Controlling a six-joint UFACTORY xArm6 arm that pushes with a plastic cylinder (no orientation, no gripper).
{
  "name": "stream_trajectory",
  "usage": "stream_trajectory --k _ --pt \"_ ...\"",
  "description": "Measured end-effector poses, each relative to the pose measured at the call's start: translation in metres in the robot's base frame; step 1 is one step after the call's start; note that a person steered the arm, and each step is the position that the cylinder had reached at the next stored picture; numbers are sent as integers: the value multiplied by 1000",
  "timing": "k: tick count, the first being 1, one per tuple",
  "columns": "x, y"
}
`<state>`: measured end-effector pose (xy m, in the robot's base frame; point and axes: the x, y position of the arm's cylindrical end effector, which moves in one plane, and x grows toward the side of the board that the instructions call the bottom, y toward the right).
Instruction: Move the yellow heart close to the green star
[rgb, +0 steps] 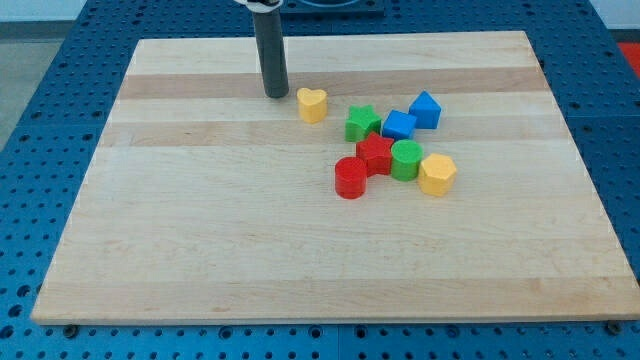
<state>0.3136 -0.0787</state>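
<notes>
- The yellow heart (312, 104) lies just to the view's left of the green star (362, 123), a small gap between them
- Red, blue, green and yellow blocks crowd the star's right and bottom
- My tip (276, 94) stands just left of the heart; it is a bare rod, gripping nothing
- The wooden board (200, 250) lies bare to the view's left and bottom

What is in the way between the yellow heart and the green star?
Nothing visible. Bare board lies between the yellow heart and the green star. My tip sits just to the view's left of the heart, with no block between them.
</notes>
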Motion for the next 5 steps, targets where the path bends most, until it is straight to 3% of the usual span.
stream_trajectory --k 2,5 --pt "26 0" --pt "27 29"
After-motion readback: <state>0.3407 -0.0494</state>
